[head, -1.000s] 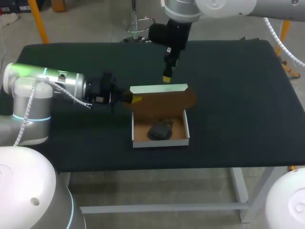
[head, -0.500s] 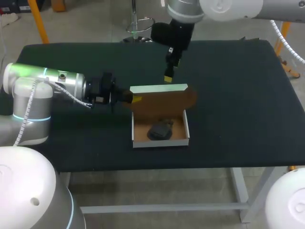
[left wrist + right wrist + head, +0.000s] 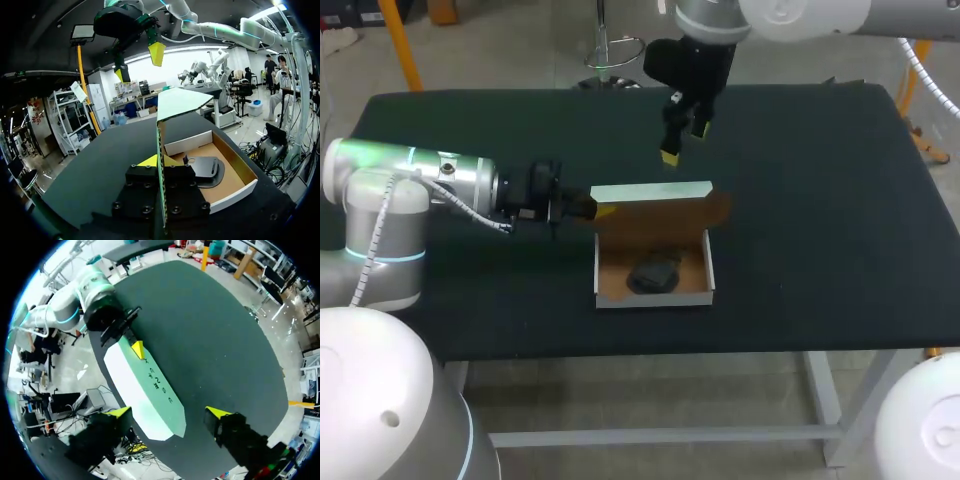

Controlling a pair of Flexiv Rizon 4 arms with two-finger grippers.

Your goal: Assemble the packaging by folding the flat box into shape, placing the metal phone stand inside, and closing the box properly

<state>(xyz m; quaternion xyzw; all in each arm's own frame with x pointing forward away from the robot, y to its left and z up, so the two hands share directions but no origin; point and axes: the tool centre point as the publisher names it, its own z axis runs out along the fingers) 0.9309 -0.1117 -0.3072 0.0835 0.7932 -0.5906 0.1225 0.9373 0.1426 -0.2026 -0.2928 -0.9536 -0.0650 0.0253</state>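
Observation:
The cardboard box [image 3: 655,283] lies open on the black table, with the dark metal phone stand [image 3: 655,272] inside it. Its lid [image 3: 655,208] stands upright along the back edge, white face outward. My left gripper [image 3: 595,208] is shut on the lid's left edge. In the left wrist view the lid edge [image 3: 161,150] runs up from between the fingers, with the tray [image 3: 235,175] and the stand [image 3: 206,170] beside it. My right gripper [image 3: 682,142] hangs open above and behind the lid. In the right wrist view the lid's white face [image 3: 145,387] lies below its spread tips [image 3: 168,413].
The black table [image 3: 820,200] stretches wide to the right of the box and behind it. A strip of table lies between the box and the front edge [image 3: 720,345]. My left arm [image 3: 420,185] lies low across the table's left side.
My right gripper has risen and drawn back a little from the lid's top edge, turning slightly. The left gripper still holds the lid, which barely shifted.

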